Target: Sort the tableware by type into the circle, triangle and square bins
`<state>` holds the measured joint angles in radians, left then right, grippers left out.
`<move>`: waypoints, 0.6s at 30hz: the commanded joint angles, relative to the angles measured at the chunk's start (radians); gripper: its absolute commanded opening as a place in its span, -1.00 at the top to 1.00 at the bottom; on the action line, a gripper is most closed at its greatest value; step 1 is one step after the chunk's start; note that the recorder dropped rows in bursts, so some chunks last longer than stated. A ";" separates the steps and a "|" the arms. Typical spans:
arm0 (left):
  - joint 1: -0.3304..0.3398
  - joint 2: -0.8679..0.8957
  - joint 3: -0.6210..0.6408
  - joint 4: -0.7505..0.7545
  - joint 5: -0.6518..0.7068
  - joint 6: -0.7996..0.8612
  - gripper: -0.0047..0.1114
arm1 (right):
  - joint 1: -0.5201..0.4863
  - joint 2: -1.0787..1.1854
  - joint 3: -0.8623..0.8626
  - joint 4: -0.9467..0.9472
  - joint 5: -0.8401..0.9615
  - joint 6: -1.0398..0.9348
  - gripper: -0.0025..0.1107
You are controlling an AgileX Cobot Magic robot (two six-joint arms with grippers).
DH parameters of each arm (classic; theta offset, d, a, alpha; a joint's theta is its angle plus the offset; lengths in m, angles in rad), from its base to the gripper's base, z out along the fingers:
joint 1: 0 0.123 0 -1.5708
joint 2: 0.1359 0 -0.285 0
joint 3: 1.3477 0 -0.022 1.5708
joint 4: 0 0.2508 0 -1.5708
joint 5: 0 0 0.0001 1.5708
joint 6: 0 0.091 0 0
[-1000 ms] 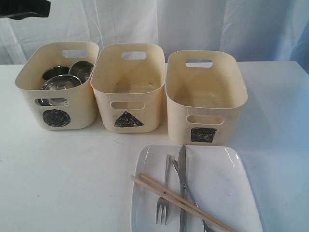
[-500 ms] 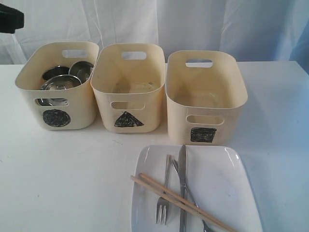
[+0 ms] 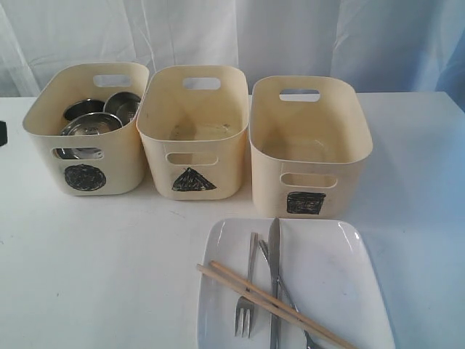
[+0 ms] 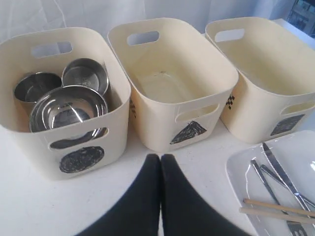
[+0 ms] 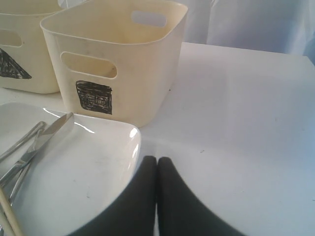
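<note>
Right tool (image 5: pixel 156 164) pressed together, empty, by plate (image 3: pixel 330 269) edge; knife (image 3: pixel 274 247) long axis toward square bin (image 3: pixel 270 190). Left tool (image 4: pixel 160 163) pressed together, farther off.

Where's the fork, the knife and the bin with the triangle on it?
fork (image 3: pixel 251 254), exterior view, on its handle above the chopsticks.
knife (image 3: pixel 274 247), exterior view, on its blade.
triangle bin (image 3: pixel 225 163), exterior view, on its front wall beside the handle hole.

Three cream tubs line the upper frame. The left circle bin (image 3: pixel 123 156) holds steel bowls (image 3: pixel 91 125) and mugs (image 3: pixel 123 105); the triangle bin (image 3: pixel 218 156) is in the middle and the square bin (image 3: pixel 269 167) at right. At lower centre, the white plate (image 3: pixel 334 269) carries the fork (image 3: pixel 245 320), knife (image 3: pixel 274 247) and spoon (image 3: pixel 263 249), with the chopsticks (image 3: pixel 254 291) lying diagonally across them.
</note>
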<state>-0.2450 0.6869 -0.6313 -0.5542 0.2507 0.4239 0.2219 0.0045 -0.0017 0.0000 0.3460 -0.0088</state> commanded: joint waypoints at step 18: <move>0.001 -0.395 0.374 -0.222 -0.124 0.000 0.87 | -0.004 -0.005 0.002 0.000 -0.004 0.003 0.96</move>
<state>-0.2450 0.3391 -0.2903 -0.7439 0.1438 0.4239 0.2219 0.0045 -0.0017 0.0000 0.3460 -0.0088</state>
